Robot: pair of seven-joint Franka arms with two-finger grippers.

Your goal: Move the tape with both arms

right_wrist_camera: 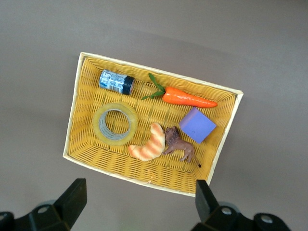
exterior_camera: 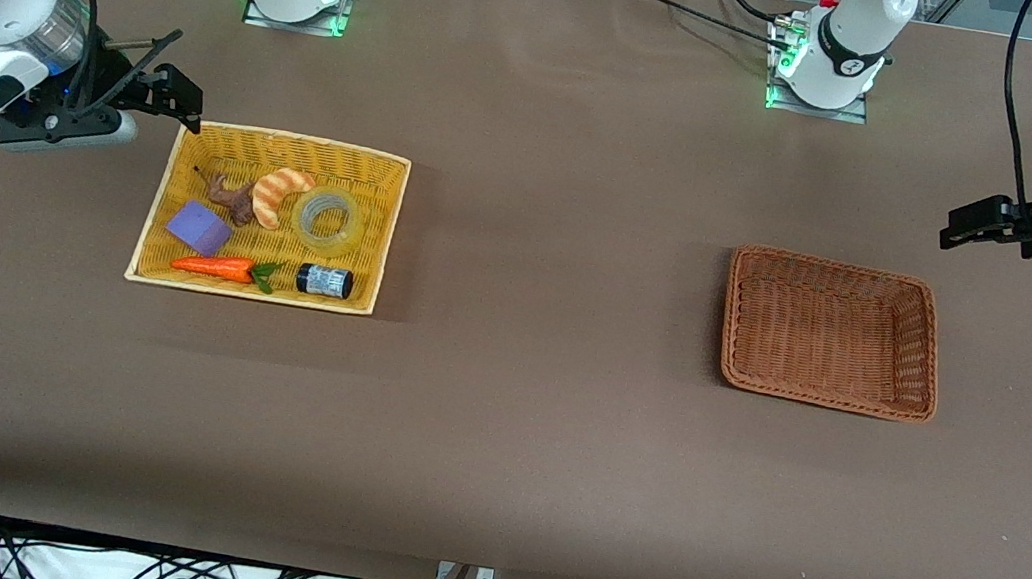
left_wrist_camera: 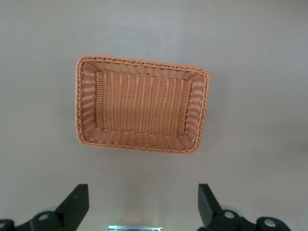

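Note:
The tape, a translucent yellowish ring, lies flat in the yellow basket, beside a toy croissant; it also shows in the right wrist view. My right gripper hangs open and empty over the table, just outside the yellow basket's corner at the right arm's end; its open jaws show in the right wrist view. My left gripper hangs open and empty over the table beside the brown basket, toward the left arm's end; it shows in the left wrist view.
The yellow basket also holds a toy croissant, a brown animal figure, a purple block, a carrot and a small dark jar. The brown basket holds nothing.

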